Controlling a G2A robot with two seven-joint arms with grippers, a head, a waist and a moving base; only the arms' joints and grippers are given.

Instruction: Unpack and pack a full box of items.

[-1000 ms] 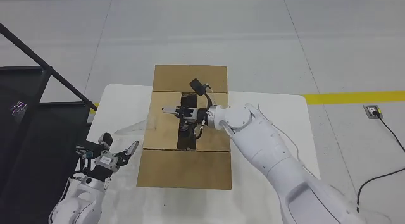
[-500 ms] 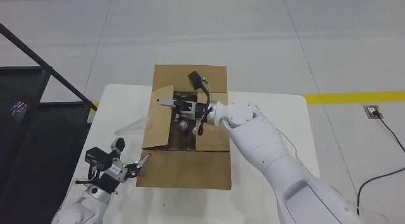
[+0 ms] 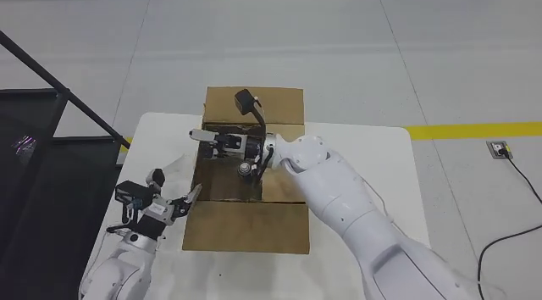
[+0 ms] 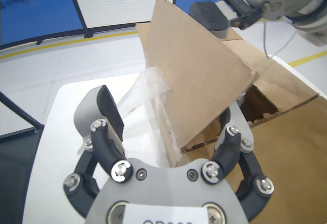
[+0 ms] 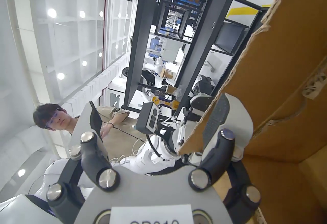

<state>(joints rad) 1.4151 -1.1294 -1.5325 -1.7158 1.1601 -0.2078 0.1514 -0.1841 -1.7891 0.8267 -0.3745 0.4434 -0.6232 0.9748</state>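
Observation:
A brown cardboard box [image 3: 247, 225] sits on the white table [image 3: 364, 152] with its far and near flaps folded out flat. Its left flap [image 3: 208, 158] stands raised, and strips of clear tape [image 4: 147, 92] hang from its edge. My right gripper [image 3: 203, 136] is open over the box's left side. The flap's edge [image 5: 258, 61] lies against the pad of one finger [image 5: 219, 117]. My left gripper [image 3: 175, 188] is open just off the box's near left corner, with the raised flap [image 4: 194, 74] standing between its fingers [image 4: 109, 112]. The box's inside [image 3: 227, 180] is dark.
A black metal rack [image 3: 34, 173] stands close to the table's left edge. The table's right part [image 3: 373, 207] is bare. On the floor beyond run yellow lines [image 3: 474, 130], with a socket and cable [image 3: 500, 149] at the right.
My right gripper has swung left across the box, lifting the left flap from flat to upright. My left gripper has turned and risen toward the box's near left corner.

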